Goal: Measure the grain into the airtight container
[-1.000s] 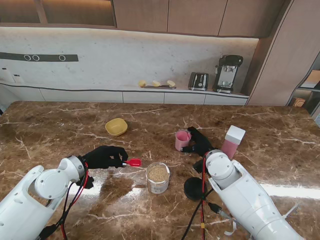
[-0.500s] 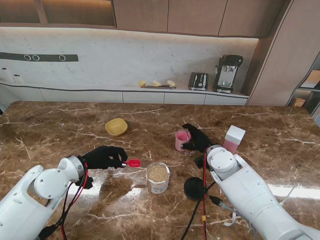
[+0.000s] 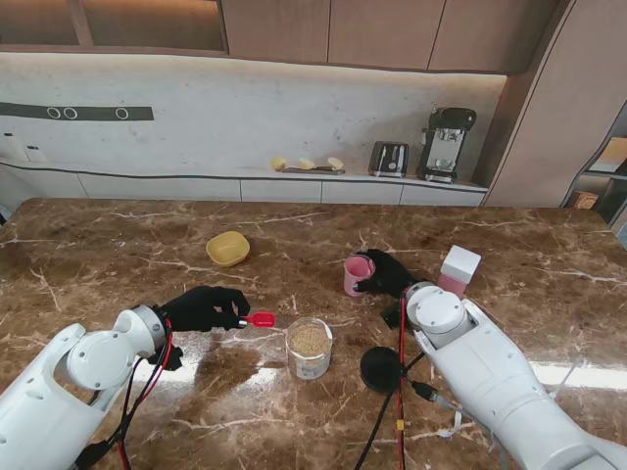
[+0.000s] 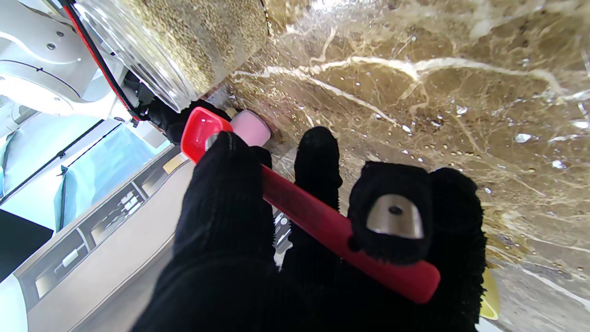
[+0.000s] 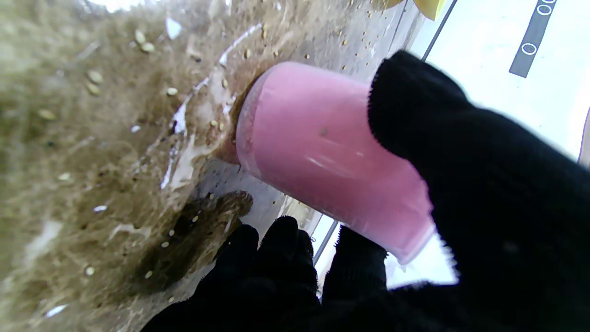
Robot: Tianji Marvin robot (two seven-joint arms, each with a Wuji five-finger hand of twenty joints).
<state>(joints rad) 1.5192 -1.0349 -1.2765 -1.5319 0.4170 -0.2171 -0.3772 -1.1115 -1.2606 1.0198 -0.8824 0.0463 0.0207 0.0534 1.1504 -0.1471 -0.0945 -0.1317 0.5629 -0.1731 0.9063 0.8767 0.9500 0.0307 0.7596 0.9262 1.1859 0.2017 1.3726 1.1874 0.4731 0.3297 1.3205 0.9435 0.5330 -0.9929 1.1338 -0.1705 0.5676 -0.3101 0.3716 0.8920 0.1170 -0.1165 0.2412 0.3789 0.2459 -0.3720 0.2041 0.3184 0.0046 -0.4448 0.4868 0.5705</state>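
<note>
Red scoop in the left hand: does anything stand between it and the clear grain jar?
Nothing visible does. The left hand holds the red scoop just left of the grain jar, with only bare marble table between. The black lid and pink cup lie on the jar's right side.

No legible text, label, brand or number on anything in these views.
</note>
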